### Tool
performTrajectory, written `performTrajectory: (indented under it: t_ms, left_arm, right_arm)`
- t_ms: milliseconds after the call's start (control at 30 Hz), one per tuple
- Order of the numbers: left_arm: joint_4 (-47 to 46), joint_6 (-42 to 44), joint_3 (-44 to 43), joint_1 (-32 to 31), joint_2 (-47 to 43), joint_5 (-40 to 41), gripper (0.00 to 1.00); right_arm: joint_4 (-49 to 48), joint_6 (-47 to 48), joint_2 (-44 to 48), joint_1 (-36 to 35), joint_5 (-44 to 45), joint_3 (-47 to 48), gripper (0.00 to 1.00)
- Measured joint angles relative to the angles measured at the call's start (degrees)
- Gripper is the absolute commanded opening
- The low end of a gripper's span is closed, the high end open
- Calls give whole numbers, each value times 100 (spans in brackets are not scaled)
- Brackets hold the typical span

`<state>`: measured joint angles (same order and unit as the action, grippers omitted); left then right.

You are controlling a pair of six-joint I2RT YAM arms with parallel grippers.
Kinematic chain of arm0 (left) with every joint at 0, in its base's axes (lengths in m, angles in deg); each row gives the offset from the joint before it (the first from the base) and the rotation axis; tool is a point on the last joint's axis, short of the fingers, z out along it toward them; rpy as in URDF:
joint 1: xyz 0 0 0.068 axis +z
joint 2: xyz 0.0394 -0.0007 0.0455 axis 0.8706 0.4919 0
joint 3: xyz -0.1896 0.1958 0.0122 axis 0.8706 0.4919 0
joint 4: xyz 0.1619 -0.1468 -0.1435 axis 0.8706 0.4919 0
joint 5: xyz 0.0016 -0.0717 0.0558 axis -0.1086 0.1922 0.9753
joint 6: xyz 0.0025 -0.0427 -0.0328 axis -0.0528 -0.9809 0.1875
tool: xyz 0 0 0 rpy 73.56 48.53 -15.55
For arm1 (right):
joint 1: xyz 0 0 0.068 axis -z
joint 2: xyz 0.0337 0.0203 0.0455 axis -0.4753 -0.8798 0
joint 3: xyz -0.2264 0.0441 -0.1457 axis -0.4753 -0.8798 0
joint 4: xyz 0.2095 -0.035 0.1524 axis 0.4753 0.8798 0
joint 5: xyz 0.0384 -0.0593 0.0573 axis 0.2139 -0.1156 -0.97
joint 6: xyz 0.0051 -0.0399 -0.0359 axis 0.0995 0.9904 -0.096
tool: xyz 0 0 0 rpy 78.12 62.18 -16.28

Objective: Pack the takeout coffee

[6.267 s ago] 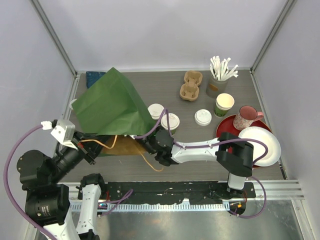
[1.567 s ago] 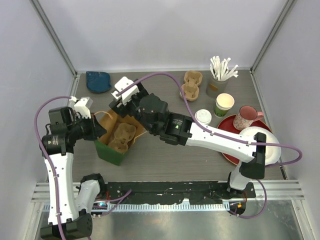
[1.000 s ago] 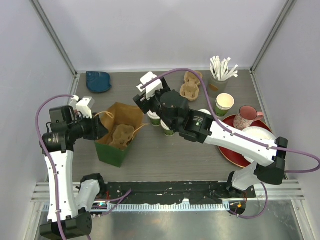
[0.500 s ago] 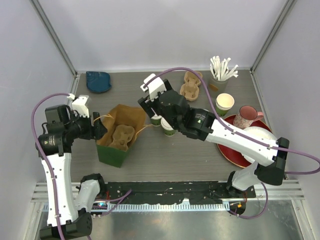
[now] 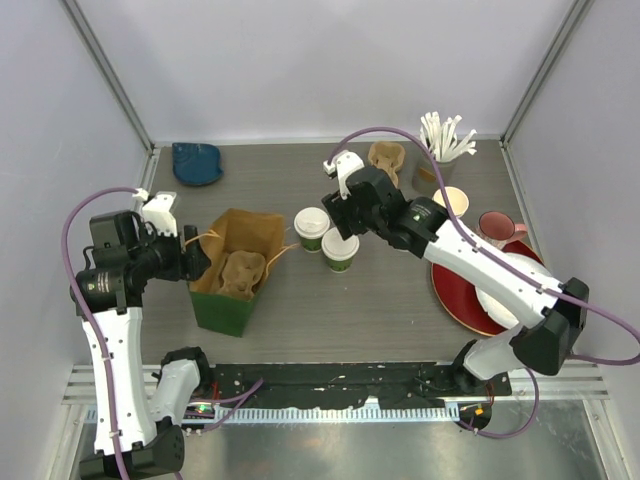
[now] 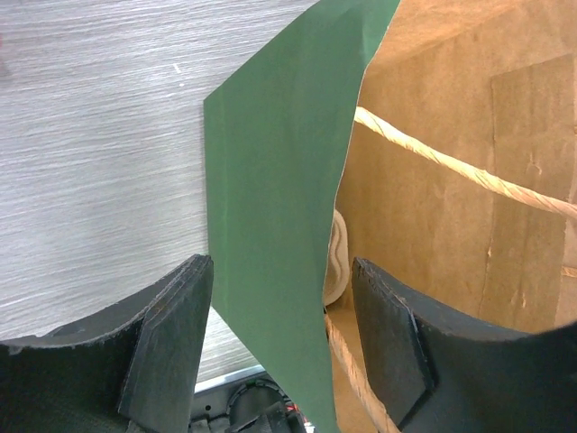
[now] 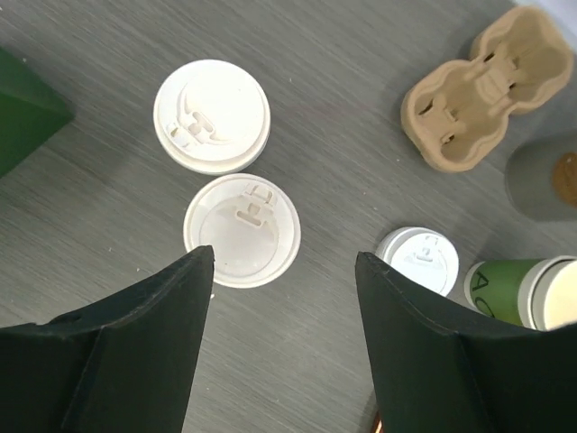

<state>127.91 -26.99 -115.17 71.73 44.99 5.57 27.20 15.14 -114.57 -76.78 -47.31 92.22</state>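
The takeout coffee is two green cups with white lids, one point(image 5: 312, 228) behind and left of the other point(image 5: 340, 250), standing on the table right of the bag. From the right wrist view I see their lids, the far one point(image 7: 212, 115) and the near one point(image 7: 242, 230). My right gripper point(image 5: 338, 220) hovers above them, open and empty point(image 7: 284, 343). The green paper bag point(image 5: 232, 300) stands open with a cardboard carrier point(image 5: 236, 273) inside. My left gripper point(image 5: 192, 262) is open at its left rim, its jaws astride the green bag wall point(image 6: 270, 180).
A loose white lid point(image 7: 417, 260) lies right of the cups. Behind it are a second cardboard carrier point(image 7: 487, 90), a stack of lidless green cups point(image 5: 450, 205) and a holder of white sticks point(image 5: 440, 140). A pink mug point(image 5: 495, 230) and white plate point(image 5: 515, 300) sit on a red plate point(image 5: 455, 295). A blue object point(image 5: 197, 162) lies back left.
My right arm has drawn back from the bag's mouth toward the right and rear, uncovering both lidded cups. The left arm has come down and turned, and the bag, tipped up before, now stands upright.
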Motion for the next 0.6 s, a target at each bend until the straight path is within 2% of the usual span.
performTrajectory:
  t_ms: [200, 400, 600]
  left_arm:
    - [-28, 2, 0, 0, -2, 295, 63]
    - [-39, 31, 94, 0, -15, 391, 53]
    - [-39, 68, 109, 0, -11, 387, 47]
  right_arm:
    - [-9, 33, -487, 564, -474, -22, 57]
    - [-2, 299, -1104, 1029, -1082, -35, 55]
    - [-4, 592, -1388, 1167, -1606, -33, 53]
